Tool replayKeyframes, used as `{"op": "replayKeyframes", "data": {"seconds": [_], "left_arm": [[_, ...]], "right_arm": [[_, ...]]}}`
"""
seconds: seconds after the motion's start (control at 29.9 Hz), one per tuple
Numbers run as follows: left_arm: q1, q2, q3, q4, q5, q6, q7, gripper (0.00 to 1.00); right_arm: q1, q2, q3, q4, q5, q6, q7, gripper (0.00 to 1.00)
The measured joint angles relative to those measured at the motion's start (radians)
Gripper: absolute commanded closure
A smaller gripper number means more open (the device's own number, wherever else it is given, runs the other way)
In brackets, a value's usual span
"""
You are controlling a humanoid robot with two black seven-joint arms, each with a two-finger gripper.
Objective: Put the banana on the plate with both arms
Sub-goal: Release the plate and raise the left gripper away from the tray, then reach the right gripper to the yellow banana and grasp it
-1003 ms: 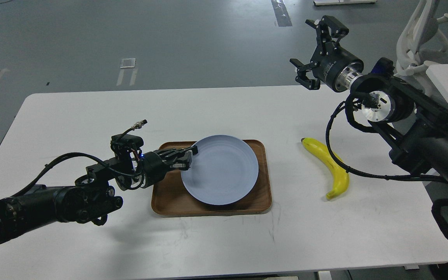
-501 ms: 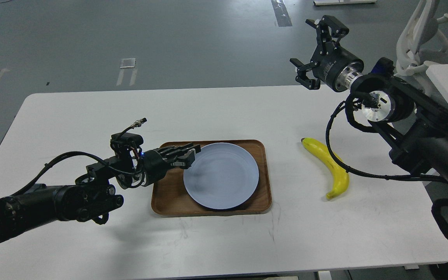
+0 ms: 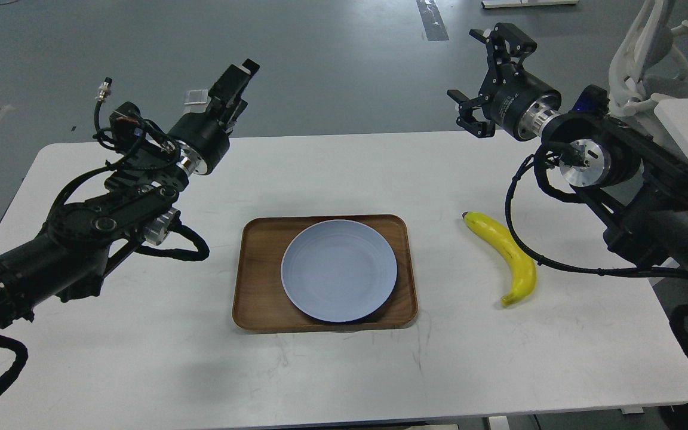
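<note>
Yellow banana (image 3: 506, 257) lies flat on the white table (image 3: 141, 334), well to the right of the wooden tray (image 3: 254, 298), touching neither the tray nor any arm. Inside the tray sits the pale blue plate (image 3: 339, 270), bare. Left of the tray and raised above the table, the left gripper (image 3: 235, 80) holds nothing; its fingers overlap, so I cannot tell its opening. Beyond the banana, the right gripper (image 3: 487, 77) hangs with its 2 fingers spread wide, empty.

A: Where does the one view sit?
B: At the robot's head, facing forward and down, fairly near the surface (image 3: 141, 334).
A: What fills it?
B: The surface at centre and bottom, grey floor (image 3: 320, 60) along the top.
</note>
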Motion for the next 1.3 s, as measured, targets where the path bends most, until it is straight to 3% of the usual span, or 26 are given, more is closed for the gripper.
{"op": "replayKeyframes", "data": {"seconds": [0.17,0.23,0.47,0.6,0.7,0.9,0.97,1.07,1.1,1.3], "left_arm": [[0.019,0.021,-0.172,0.003,-0.248,-0.192,0.209,0.02],[0.034,0.025,-0.197,0.004,-0.277,-0.236,0.245,0.02],[0.084,0.046,-0.257,0.005,-0.297,-0.373,0.265,0.02],[0.096,0.047,-0.267,0.008,-0.297,-0.383,0.266,0.02],[0.101,0.048,-0.267,0.009,-0.295,-0.378,0.261,0.02],[0.104,0.054,-0.267,0.010,-0.293,-0.375,0.256,0.02],[0.104,0.057,-0.267,0.010,-0.291,-0.375,0.253,0.02],[0.104,0.064,-0.266,0.011,-0.287,-0.375,0.252,0.02],[0.104,0.065,-0.266,0.011,-0.285,-0.375,0.252,0.02],[0.104,0.066,-0.264,0.011,-0.281,-0.368,0.251,0.02]], "right_arm": [[0.000,-0.087,-0.103,0.088,-0.166,0.003,0.015,0.03],[0.001,-0.130,-0.156,0.125,-0.261,0.003,0.029,0.02],[0.019,-0.303,-0.402,0.195,-0.819,0.003,0.044,0.02],[0.013,-0.352,-0.515,0.199,-1.063,0.003,0.099,0.03],[0.008,-0.358,-0.585,0.199,-1.146,0.001,0.129,0.03],[-0.008,-0.348,-0.684,0.192,-1.208,-0.003,0.138,0.09],[-0.019,-0.337,-0.698,0.191,-1.216,-0.004,0.138,0.17],[-0.036,-0.325,-0.705,0.185,-1.224,-0.004,0.138,0.42],[-0.040,-0.324,-0.706,0.183,-1.230,-0.004,0.138,0.55],[-0.048,-0.321,-0.707,0.162,-1.312,-0.023,0.149,1.00]]}}
